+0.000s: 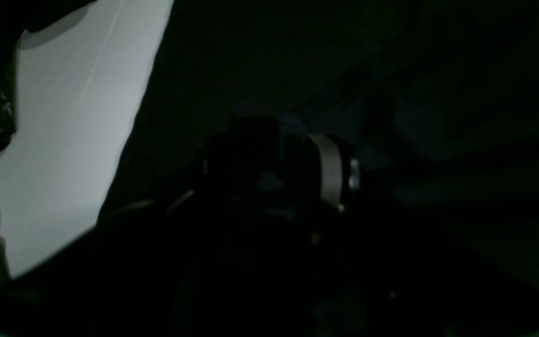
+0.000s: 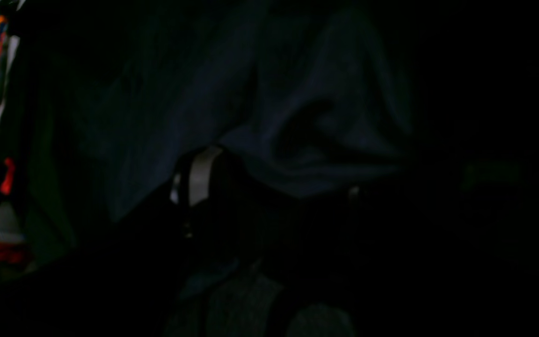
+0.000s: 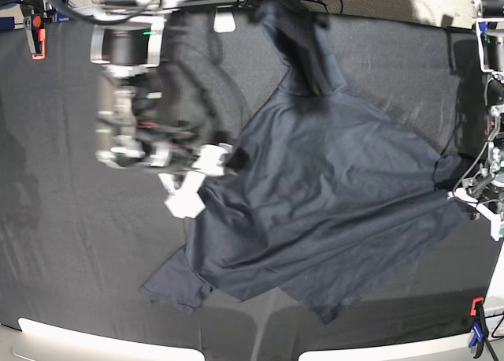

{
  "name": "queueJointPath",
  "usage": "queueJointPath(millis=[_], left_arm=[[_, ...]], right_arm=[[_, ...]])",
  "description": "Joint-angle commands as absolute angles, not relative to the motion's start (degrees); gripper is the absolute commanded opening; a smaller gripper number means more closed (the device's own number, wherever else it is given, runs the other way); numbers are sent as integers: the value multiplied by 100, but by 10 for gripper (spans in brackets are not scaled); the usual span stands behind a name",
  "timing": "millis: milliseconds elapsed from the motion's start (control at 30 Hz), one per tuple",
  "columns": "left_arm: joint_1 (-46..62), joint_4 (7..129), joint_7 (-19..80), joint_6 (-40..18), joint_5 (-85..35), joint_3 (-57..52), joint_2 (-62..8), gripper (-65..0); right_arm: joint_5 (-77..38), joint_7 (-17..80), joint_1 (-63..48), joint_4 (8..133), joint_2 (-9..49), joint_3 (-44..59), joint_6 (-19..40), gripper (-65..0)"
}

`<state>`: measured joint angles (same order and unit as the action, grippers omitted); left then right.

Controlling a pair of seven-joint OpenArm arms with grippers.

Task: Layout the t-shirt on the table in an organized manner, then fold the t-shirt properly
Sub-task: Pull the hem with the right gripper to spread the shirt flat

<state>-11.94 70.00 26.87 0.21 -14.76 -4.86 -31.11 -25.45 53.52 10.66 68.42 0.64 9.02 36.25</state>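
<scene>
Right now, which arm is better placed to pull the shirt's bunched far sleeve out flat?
Probably the right gripper: it sits at the t-shirt edge nearer the bunched part. The left gripper is at the opposite edge.

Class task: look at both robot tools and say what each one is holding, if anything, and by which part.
Each tool meets an edge of the t-shirt: the right tool at one side, the left tool at the opposite side. Whether either actually grips the fabric cannot be told.
</scene>
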Motion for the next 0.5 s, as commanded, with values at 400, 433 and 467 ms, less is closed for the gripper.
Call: queueJointPath(millis=[400, 433, 467], left_arm=[[-1328, 7098, 2530, 89, -1444, -530, -3225, -414], [-1328, 7098, 2530, 89, -1444, -530, -3225, -414], [-1328, 7098, 2530, 89, -1444, -530, -3225, -414]], right_arm=[[-1970, 6007, 801, 8805, 263, 1350, 3662, -650], [-2034, 6036, 746, 8982, 390, 1374, 3662, -650], [-2038, 6099, 707, 9122, 541, 1391, 3662, -650]])
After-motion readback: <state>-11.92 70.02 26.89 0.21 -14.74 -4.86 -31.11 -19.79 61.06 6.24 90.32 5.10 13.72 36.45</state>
